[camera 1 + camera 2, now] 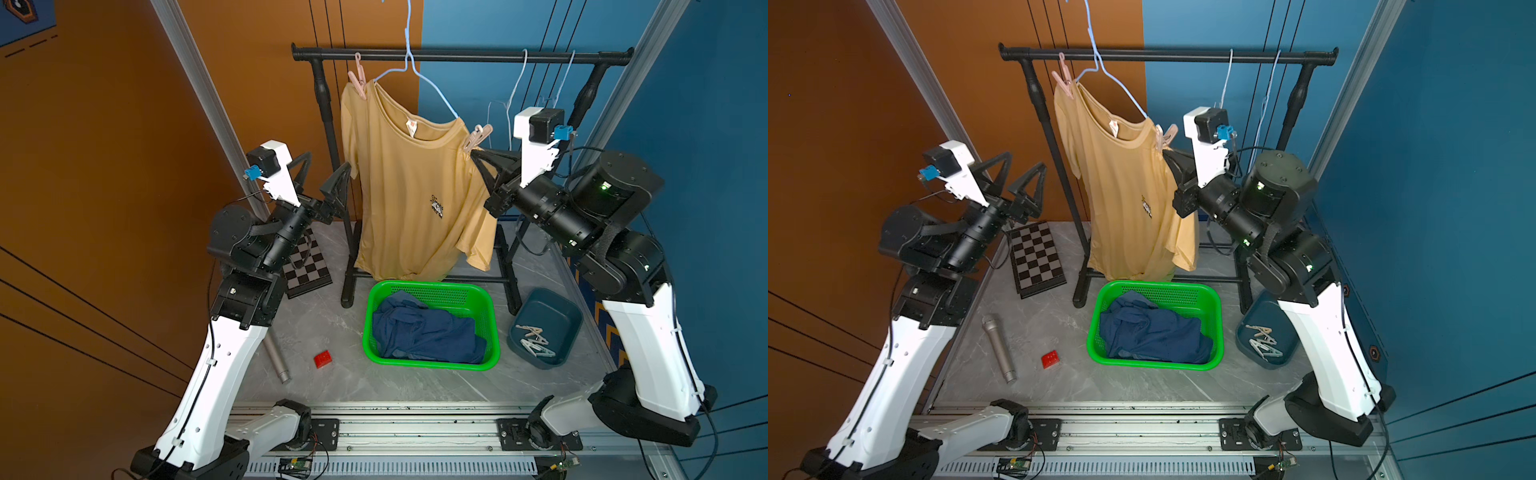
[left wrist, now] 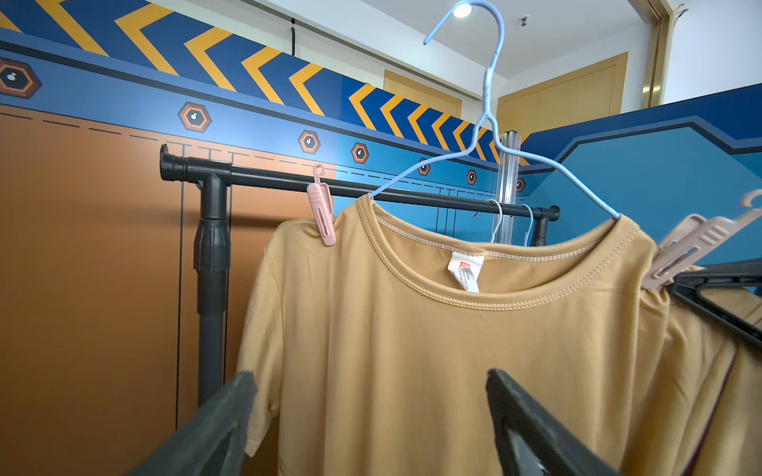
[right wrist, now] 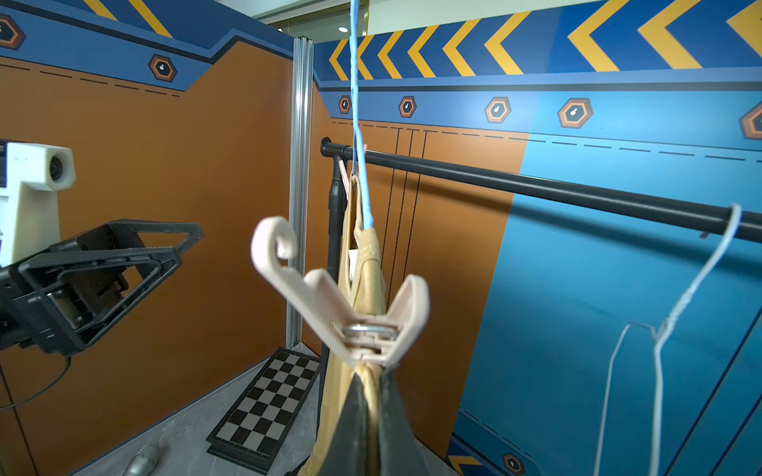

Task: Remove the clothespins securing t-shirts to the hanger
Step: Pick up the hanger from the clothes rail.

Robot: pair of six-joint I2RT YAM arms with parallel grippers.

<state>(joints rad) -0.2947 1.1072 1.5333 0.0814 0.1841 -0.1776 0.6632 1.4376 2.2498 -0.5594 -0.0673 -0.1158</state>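
Both arms (image 1: pixel 232 349) raised — right hand (image 1: pixel 475 154) pinching t-shirt (image 1: pixel 407 199).

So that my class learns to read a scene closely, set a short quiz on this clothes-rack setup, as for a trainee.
1. True or false: the left gripper stands open beside the yellow t-shirt.
2. How many clothespins clip the yellow t-shirt to its hanger?
3. The green basket holds: A dark blue shirts; B clothespins; C nothing.
Key: 1 true; 2 two; 3 A.
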